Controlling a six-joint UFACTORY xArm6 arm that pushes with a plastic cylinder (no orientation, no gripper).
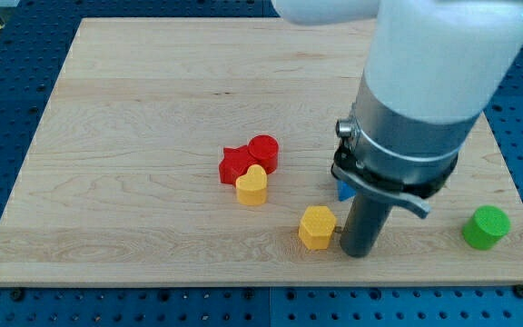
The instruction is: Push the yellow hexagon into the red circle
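The yellow hexagon [317, 227] lies on the wooden board, low and right of centre. The red circle [264, 150] sits up and to the left of it, touching a red star-shaped block [235, 164]. A yellow heart-shaped block [252, 186] rests against the lower edge of the red pair. My tip [359, 251] stands on the board just right of the yellow hexagon, very close to it or touching it. The arm's wide body hides the board above the tip.
A green round block [486, 227] lies near the board's right edge [521, 195]. A blue block [344, 190] shows only a small corner behind the arm. The board's bottom edge [261, 277] runs close below the hexagon.
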